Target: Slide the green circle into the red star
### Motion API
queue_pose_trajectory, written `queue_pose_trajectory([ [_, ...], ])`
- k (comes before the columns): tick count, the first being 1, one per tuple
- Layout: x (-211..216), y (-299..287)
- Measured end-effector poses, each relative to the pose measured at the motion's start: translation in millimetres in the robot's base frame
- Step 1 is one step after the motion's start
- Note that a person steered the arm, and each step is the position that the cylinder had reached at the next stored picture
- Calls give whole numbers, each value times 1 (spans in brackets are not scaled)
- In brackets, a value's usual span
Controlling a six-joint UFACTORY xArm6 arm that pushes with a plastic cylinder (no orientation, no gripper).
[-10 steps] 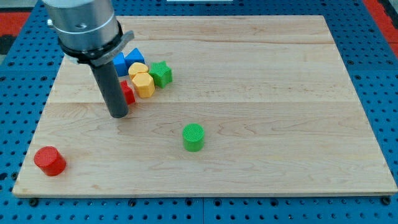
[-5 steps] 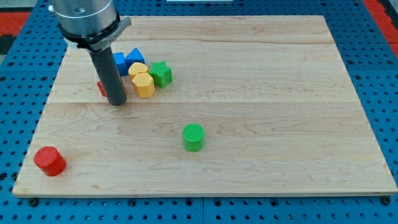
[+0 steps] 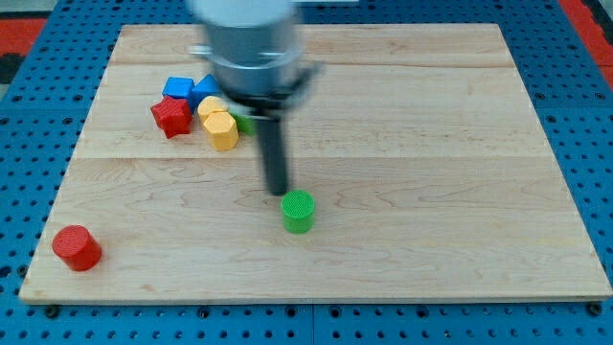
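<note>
The green circle (image 3: pixel 298 211) is a short green cylinder on the wooden board, below the middle. My tip (image 3: pixel 279 192) is just above and left of it, very close to its upper edge; I cannot tell whether it touches. The rod and arm look motion-blurred. The red star (image 3: pixel 171 116) lies at the upper left of the board, at the left end of a cluster of blocks, far from the green circle.
Next to the red star are two blue blocks (image 3: pixel 179 88), two yellow blocks (image 3: pixel 220 129) and a green block (image 3: pixel 245 122) partly hidden behind the rod. A red cylinder (image 3: pixel 76 247) sits near the board's bottom left corner.
My tip has swept from beside the red star rightward and down to the green circle. The red star, earlier mostly hidden behind the rod, now shows slightly left and higher. The green circle has not moved.
</note>
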State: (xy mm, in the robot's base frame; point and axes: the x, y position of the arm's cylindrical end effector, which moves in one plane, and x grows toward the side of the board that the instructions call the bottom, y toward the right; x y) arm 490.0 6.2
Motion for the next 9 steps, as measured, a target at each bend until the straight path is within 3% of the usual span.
queue_pose_trajectory([
  [1, 25, 68],
  [2, 59, 4],
  [3, 34, -73],
  [4, 2, -103],
  [5, 7, -45],
  [6, -20, -61],
  [7, -24, -134],
  [8, -1, -117],
  [9, -33, -147],
])
